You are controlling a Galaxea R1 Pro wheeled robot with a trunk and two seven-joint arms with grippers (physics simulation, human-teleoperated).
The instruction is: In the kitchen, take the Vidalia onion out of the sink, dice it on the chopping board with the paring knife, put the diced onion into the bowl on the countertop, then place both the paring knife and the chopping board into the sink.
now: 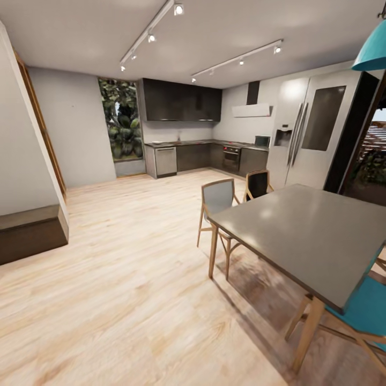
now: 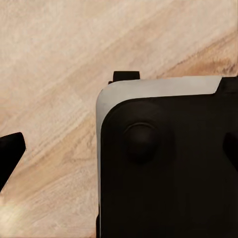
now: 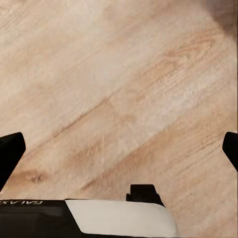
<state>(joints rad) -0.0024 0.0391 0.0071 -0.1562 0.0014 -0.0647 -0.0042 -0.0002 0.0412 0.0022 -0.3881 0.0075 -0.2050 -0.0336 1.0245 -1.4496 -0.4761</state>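
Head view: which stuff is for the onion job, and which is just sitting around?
For the job:
countertop, far across the room
right hand, open over the wooden floor

Just there:
dining table
chairs
fridge
oven

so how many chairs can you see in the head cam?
3: a grey-backed chair at the dining table's near corner, a dark chair behind it, a teal chair at bottom right. The table may hide more.
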